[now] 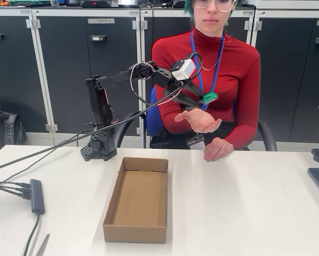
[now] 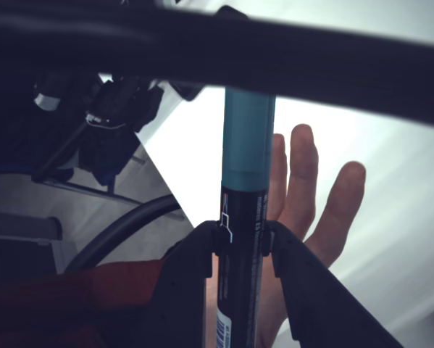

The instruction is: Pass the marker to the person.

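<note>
Handover step. The end effector (image 1: pixel 197 97) is clenched on the green-capped marker (image 2: pixel 242 239), cap end pointing beyond the fingertips, directly above the person's upturned open hand (image 1: pixel 199 120). Best practice: lower until the marker nears the palm, then release slowly.

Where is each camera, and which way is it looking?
Fixed view: stands in front of the table, facing the arm and the seated person; the gripper holds the marker above an open hand.
Wrist view: rides on the gripper, looking along the marker onto the hand; both fingers show.
Shared: marker, gripper, hand.
</note>
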`<action>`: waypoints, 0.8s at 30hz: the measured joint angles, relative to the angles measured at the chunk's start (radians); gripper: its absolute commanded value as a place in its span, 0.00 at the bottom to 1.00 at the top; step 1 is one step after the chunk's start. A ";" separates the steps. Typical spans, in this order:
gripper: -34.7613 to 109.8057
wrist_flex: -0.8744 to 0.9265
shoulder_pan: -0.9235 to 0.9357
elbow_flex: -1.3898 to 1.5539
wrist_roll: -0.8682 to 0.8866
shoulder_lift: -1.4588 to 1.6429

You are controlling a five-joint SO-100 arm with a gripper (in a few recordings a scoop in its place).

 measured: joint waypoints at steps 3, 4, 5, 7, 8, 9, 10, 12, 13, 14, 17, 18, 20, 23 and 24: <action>0.21 0.011 -0.006 0.000 0.051 0.000; 0.21 0.011 -0.006 0.000 0.064 0.000; 0.21 0.011 -0.006 0.002 0.075 0.002; 0.21 0.011 -0.006 0.014 0.095 0.002; 0.21 0.011 -0.006 0.018 0.109 0.000; 0.21 0.011 -0.006 0.021 0.123 0.000; 0.21 0.009 -0.006 0.021 0.137 0.000; 0.21 0.009 -0.006 0.021 0.160 0.000; 0.21 0.009 -0.006 0.021 0.166 0.000; 0.21 0.009 -0.006 0.021 0.172 0.000; 0.21 0.009 -0.006 0.021 0.176 0.000; 0.22 0.009 -0.006 0.021 0.176 0.000; 0.28 0.009 -0.006 0.021 0.186 0.000; 0.33 0.009 -0.003 0.021 0.196 0.000; 0.34 0.009 -0.002 0.021 0.202 0.000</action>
